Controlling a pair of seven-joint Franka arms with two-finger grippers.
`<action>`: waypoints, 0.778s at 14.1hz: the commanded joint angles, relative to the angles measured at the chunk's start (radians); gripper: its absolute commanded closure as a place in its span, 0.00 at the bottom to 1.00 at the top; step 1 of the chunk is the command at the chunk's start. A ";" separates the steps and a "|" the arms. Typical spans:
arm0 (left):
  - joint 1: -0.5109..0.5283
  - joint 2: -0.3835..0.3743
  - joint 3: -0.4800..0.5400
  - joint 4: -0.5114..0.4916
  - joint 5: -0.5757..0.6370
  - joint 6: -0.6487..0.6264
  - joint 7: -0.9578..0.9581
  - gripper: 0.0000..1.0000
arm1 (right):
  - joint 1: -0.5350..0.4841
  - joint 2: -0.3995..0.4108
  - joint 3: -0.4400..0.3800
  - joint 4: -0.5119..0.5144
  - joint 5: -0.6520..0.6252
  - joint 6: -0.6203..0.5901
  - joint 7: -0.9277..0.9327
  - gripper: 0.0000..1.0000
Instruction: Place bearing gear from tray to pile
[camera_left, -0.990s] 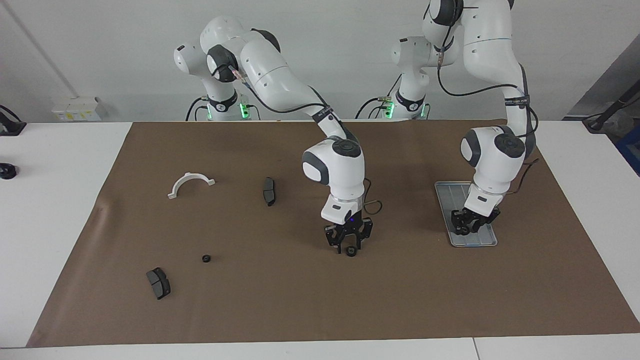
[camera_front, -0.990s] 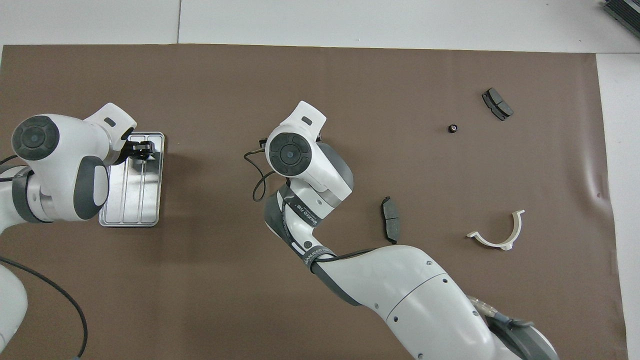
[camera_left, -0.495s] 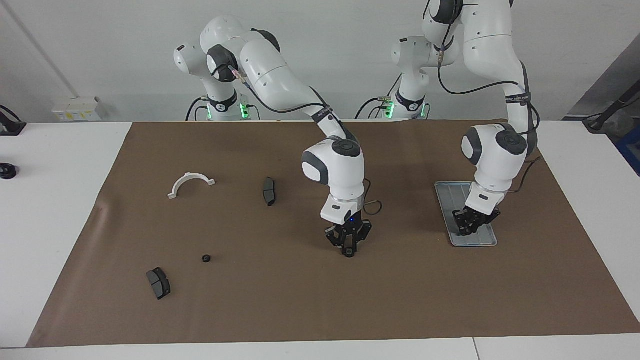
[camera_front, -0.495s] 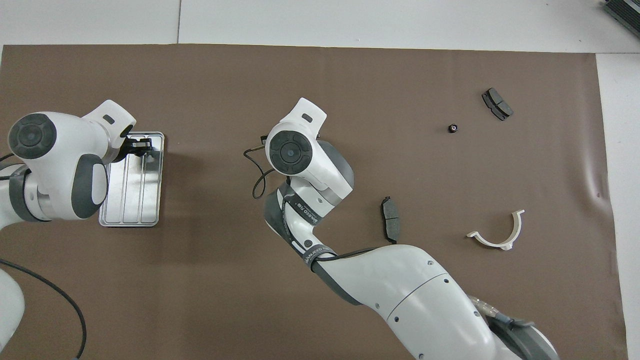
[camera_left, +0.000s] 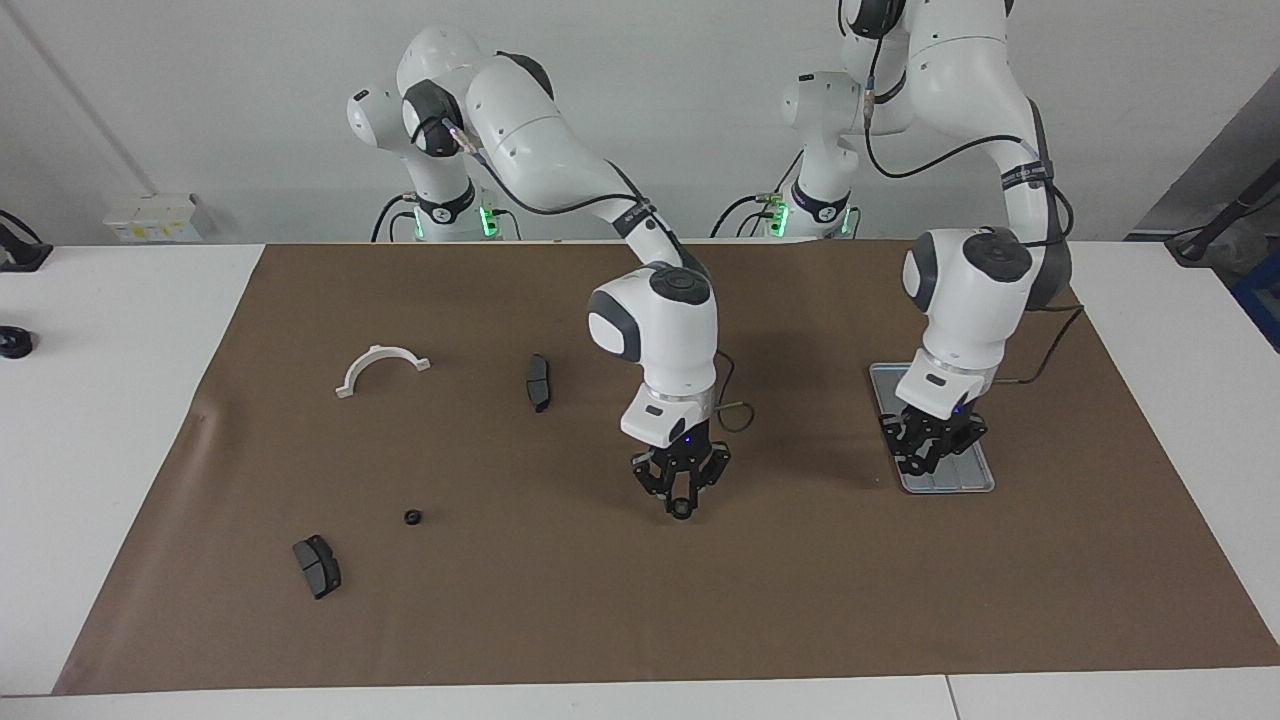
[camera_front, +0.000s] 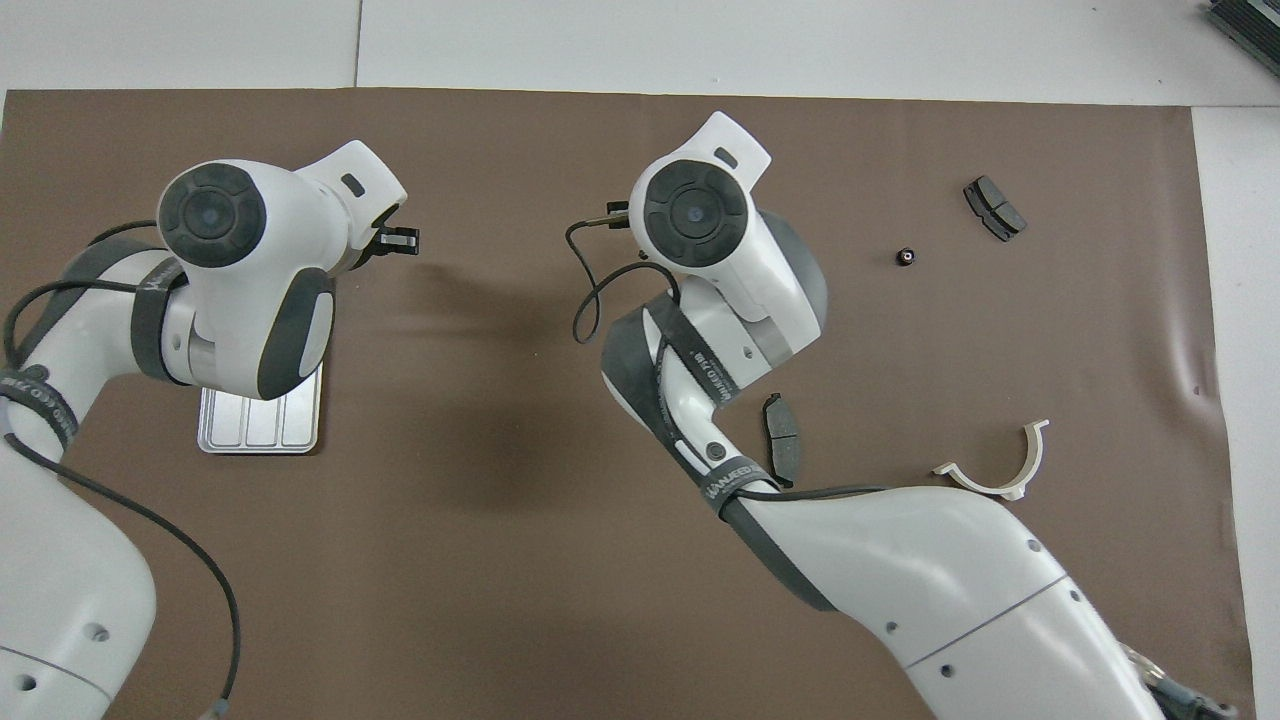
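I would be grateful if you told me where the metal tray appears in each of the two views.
Facing view: the tray lies at the picture's right, behind the left gripper.
Overhead view: the tray lies at the picture's left, mostly covered by the left arm.
Shared landmark: the white curved bracket, toward the right arm's end of the table.

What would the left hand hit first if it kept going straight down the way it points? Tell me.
Probably the mat. In the facing view the left hand points down at the mat just past the tray's end farther from the robots, raised above it, with a small dark part between its fingertips. Depth is hard to judge, so it might just miss the rim.
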 joint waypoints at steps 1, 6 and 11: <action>-0.085 0.071 0.018 0.074 0.027 0.010 -0.088 1.00 | -0.109 -0.280 0.024 -0.345 0.049 0.012 -0.167 1.00; -0.161 0.169 0.011 0.157 -0.018 0.118 -0.164 1.00 | -0.353 -0.397 0.024 -0.517 0.135 -0.039 -0.567 1.00; -0.210 0.184 0.008 0.134 -0.052 0.209 -0.151 1.00 | -0.464 -0.416 0.024 -0.681 0.169 0.096 -0.730 1.00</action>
